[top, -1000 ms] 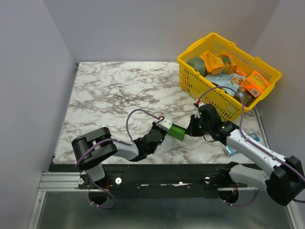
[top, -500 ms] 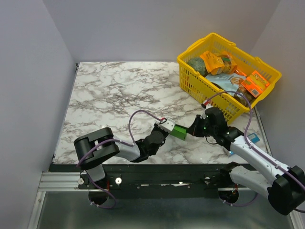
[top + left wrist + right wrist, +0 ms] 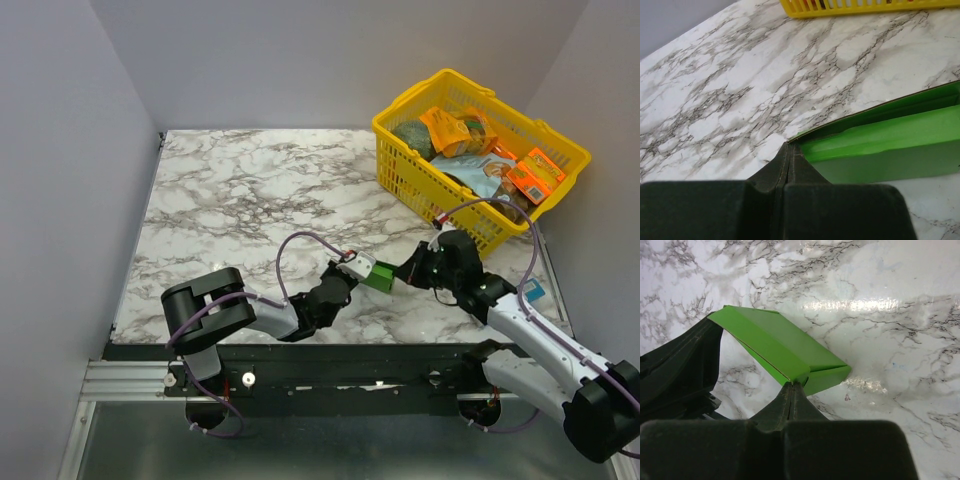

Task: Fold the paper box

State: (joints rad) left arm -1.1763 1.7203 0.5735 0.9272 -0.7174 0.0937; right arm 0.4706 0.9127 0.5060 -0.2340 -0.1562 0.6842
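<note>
The paper box [image 3: 378,278] is a small bright green card box, held just above the marble between my two grippers near the table's front middle. My left gripper [image 3: 362,270] is shut on its left end; in the left wrist view the closed fingertips [image 3: 789,146] pinch a thin edge of the box [image 3: 880,145], which stretches off to the right. My right gripper [image 3: 400,275] is shut on the opposite end. In the right wrist view its tips [image 3: 795,385] clamp the near corner of the box [image 3: 780,342], and the dark left gripper [image 3: 680,365] shows at the far end.
A yellow plastic basket [image 3: 400,180] full of packaged goods stands at the back right, close behind the right arm. A blue-and-white pack [image 3: 530,292] lies by the right table edge under the right forearm. Grey walls enclose the left, back and right sides.
Both grippers and the green box between them have shifted a little to the right. The right arm's wrist swung rightward. Both grips stayed shut.
</note>
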